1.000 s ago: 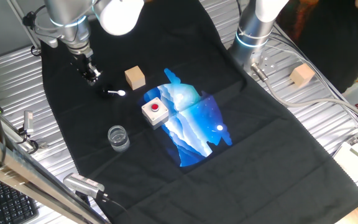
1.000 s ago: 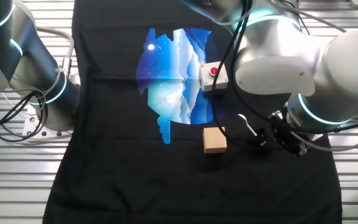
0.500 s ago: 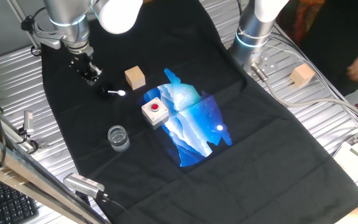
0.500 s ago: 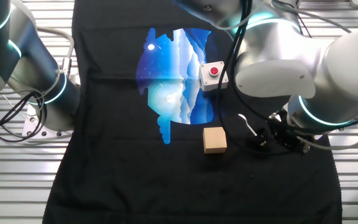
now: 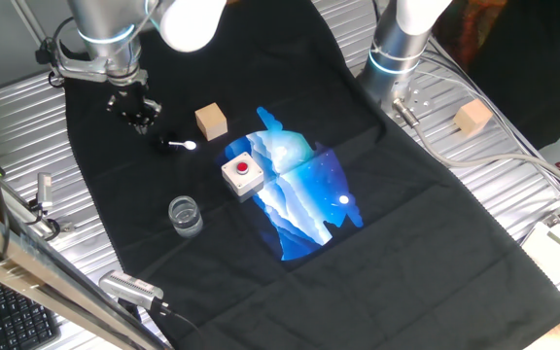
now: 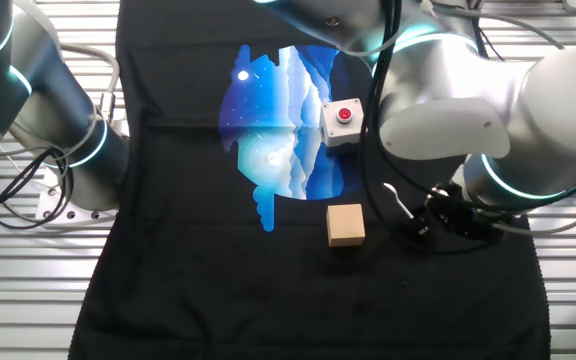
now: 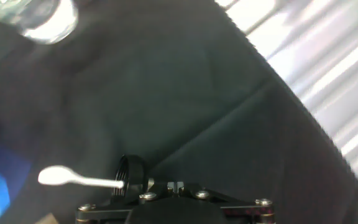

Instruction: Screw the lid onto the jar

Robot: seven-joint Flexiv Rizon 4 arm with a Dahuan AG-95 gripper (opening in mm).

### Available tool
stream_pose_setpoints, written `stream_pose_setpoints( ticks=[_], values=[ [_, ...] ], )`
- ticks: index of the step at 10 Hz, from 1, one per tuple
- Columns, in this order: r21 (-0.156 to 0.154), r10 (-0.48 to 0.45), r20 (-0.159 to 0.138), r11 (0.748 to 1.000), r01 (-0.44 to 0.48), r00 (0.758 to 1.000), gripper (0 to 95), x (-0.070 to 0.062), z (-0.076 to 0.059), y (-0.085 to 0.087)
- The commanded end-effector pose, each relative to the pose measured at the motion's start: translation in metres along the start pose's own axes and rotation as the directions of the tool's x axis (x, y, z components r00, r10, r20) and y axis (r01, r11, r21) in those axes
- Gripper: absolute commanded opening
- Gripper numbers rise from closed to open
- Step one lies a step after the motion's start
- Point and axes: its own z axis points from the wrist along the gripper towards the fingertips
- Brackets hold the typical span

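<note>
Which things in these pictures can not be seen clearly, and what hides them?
- Jar: hidden behind the big arm in the other fixed view; cut by the top edge and blurred in the hand view.
- Lid: partly covered by the gripper body in the hand view; too small and dark against the cloth in both fixed views.
- Jaws: whether open or shut cannot be told; black on black.
- White spoon: thin, its handle barely shows.

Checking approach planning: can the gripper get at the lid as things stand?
Probably yes. The gripper hangs right by the lid, which lies on the black cloth with nothing covering it. Only the white spoon lies close beside it; the wooden cube stands apart.
</note>
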Motion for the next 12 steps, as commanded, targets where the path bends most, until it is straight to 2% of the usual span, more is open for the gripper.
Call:
stream_pose_setpoints(
  ticks=[1, 2, 3, 4, 5, 6, 7, 8, 9, 11, 12],
  values=[
    [-0.011, -0.314, 0.057, 0.949, 0.315, 0.948, 0.0, -0.0007, 0.0002, 0.0001],
    [-0.009, -0.384, 0.07, 0.923, 0.385, 0.921, 0.0, -0.0007, 0.0002, 0.0001],
    [-0.009, -0.424, 0.074, 0.905, 0.425, 0.903, 0.0, -0.0008, 0.0002, 0.0001],
    [-0.01, -0.486, 0.07, 0.873, 0.488, 0.871, 0.0, -0.0008, 0.0002, 0.0001],
    [-0.01, -0.486, 0.07, 0.873, 0.488, 0.871, 0.0, -0.0008, 0.0002, 0.0001],
    [-0.014, -0.555, 0.074, 0.83, 0.557, 0.828, 0.0, -0.0009, 0.0003, 0.0001],
    [-0.012, -0.6, 0.077, 0.798, 0.602, 0.796, 0.0, -0.0009, 0.0003, 0.0001],
    [-0.011, -0.625, 0.079, 0.778, 0.628, 0.776, 0.0, -0.0009, 0.0004, 0.0],
    [-0.009, -0.676, 0.085, 0.734, 0.679, 0.732, 0.0, -0.0011, 0.0004, 0.0],
    [-0.016, -0.712, 0.088, 0.698, 0.716, 0.697, 0.0, -0.0012, 0.0005, -0.0001],
    [-0.025, -0.718, 0.086, 0.691, 0.722, 0.69, 0.0, -0.0012, 0.0005, -0.0001]
  ],
)
